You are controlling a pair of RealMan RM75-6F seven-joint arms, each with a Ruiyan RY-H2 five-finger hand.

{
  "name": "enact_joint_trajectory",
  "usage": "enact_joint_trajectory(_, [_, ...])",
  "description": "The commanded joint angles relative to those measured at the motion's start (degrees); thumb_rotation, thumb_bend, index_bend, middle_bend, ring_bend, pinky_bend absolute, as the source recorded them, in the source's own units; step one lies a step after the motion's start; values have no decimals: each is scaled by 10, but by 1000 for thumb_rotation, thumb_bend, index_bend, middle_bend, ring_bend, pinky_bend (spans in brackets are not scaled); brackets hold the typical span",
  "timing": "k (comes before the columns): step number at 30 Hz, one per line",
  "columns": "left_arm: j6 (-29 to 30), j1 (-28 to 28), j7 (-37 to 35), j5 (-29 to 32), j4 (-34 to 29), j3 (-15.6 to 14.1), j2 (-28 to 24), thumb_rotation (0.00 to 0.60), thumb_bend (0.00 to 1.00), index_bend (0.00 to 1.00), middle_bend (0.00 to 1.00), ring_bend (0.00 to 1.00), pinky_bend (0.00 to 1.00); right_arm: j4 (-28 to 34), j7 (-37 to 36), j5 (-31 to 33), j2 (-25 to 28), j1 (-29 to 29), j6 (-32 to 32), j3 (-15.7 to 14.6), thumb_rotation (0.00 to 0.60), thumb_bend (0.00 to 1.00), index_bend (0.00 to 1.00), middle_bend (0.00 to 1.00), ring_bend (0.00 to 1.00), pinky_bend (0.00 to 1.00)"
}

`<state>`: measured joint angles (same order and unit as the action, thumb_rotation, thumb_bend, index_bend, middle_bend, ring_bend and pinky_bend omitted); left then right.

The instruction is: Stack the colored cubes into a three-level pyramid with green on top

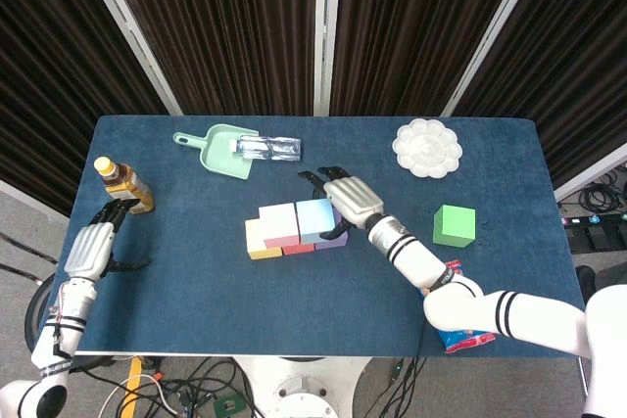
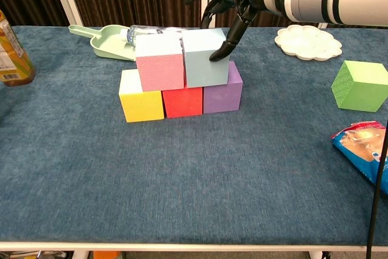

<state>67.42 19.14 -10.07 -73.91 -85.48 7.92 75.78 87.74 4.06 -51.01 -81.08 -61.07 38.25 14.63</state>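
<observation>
Chest view: bottle [image 2: 11,50] label (print unreadable).

Bright, even overhead light; soft short shadows; both views sharp; no glare; slight edge distortion.

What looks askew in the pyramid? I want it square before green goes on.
The light blue cube sits slightly twisted beside the pink cube, with the right hand touching its right edge.

Your chest view cuts off the snack bag [image 2: 364,150] at its right edge and the bottle [image 2: 11,50] at its left; your left hand [image 1: 90,250] shows only from the head.
</observation>
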Motion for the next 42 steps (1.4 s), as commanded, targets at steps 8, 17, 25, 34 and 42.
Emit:
enact_joint_trajectory(8, [-1,0,2,1,0,-1,0,600,40,111,95,31,140,-8,-11,-12,-6,-1,-3,1,600,108,0,420,0,0])
enact_joint_trajectory(17, [-3,1,3,2,1,-2,0,600,40,111,95,31,140,-16,-15,-23,-11,-1,-4,0,600,120,0,420,0,0])
enact_joint_trajectory(25, [-4,1,2,2,2,-2,0,600,40,111,95,31,140,-18,-16,-24,-11,-1,-3,0,600,123,0,420,0,0])
enact_joint_trajectory(34, [-5,1,1,2,4,-1,0,600,40,111,95,31,141,-18,-17,-24,-11,-2,-3,1,600,127,0,420,0,0])
enact_joint_trajectory(42, [-6,2,0,3,5,-1,0,600,40,111,95,31,140,-20,-17,-24,-12,-4,-4,0,600,128,0,420,0,0])
